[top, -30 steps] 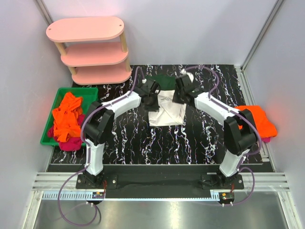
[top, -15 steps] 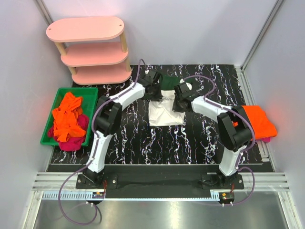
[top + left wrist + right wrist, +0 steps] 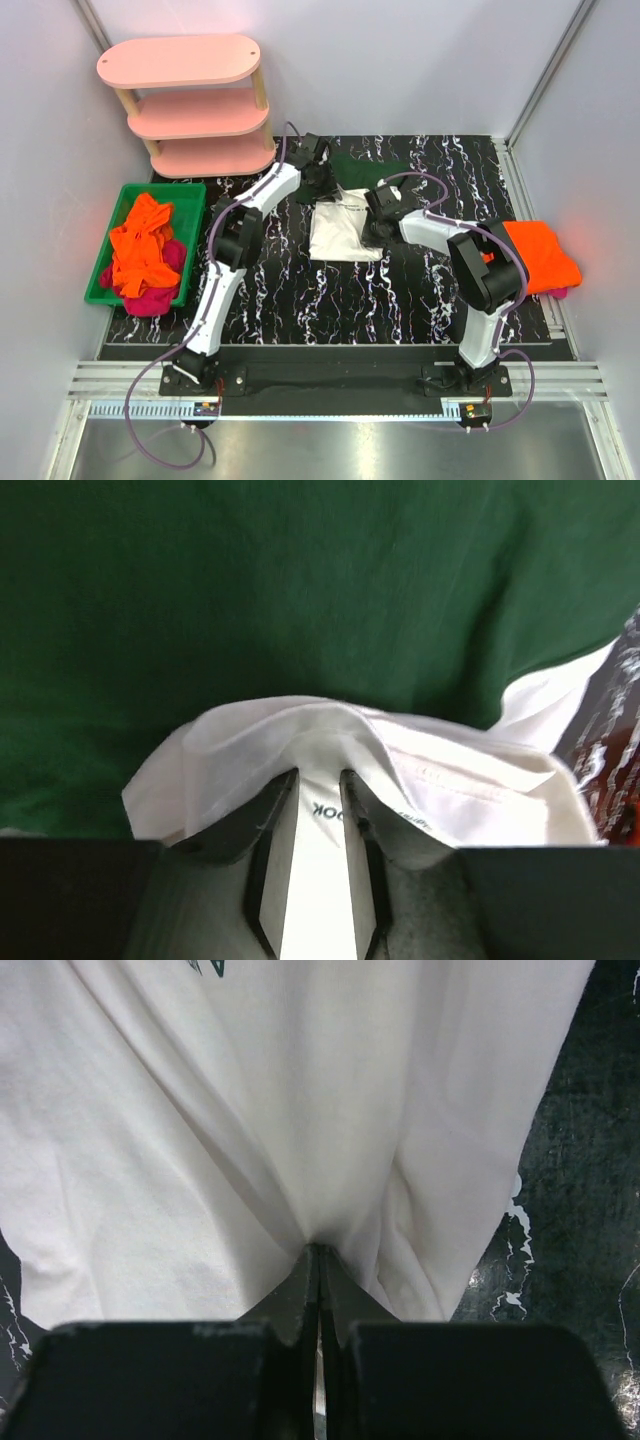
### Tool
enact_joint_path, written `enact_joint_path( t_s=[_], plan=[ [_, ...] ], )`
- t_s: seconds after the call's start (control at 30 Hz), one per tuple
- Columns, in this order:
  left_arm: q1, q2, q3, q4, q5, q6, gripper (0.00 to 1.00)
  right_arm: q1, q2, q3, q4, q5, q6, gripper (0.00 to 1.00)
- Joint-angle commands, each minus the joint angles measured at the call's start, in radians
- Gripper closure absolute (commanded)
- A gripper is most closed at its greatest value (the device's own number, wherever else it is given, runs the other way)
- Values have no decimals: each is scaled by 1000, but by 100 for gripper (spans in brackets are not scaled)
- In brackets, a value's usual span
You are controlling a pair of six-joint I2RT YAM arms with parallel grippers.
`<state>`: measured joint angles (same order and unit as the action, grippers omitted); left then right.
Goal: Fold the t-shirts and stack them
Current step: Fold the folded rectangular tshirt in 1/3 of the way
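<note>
White t-shirt (image 3: 340,232) lies mid-worktop (image 3: 300,290), flatter now, green t-shirt spread at upper centre. Right tool (image 3: 317,1252) has slid to its right edge, pinched together on cloth. Left tool (image 3: 318,785) loosening at collar, grip unclear. Fold is landing.

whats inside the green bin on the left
A heap of orange t-shirts fills the green bin, with magenta cloth showing beneath it and spilling over the near edge. The bin's floor and anything under the heap are covered; how many shirts cannot be told.

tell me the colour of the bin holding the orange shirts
Green bin, best in the top view.
</note>
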<state>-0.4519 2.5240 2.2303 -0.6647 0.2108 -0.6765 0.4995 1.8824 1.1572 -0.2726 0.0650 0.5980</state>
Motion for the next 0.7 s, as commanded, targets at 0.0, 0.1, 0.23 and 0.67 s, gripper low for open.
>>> enact_joint_path(
  t_s=[0.0, 0.1, 0.23, 0.67],
  plan=[
    [39, 45, 84, 42, 15, -26, 67, 10, -16, -63, -63, -11, -6, 100],
    [45, 44, 91, 51, 25, -28, 65, 10, -14, -71, -65, -5, -12, 100],
    [41, -40, 22, 83, 27, -14, 66, 10, -35, -50, -66, 16, -4, 100],
    [1, -502, -601, 267, -22, -11, 67, 10, 70, 329, -116, -2, -27, 95]
  ],
)
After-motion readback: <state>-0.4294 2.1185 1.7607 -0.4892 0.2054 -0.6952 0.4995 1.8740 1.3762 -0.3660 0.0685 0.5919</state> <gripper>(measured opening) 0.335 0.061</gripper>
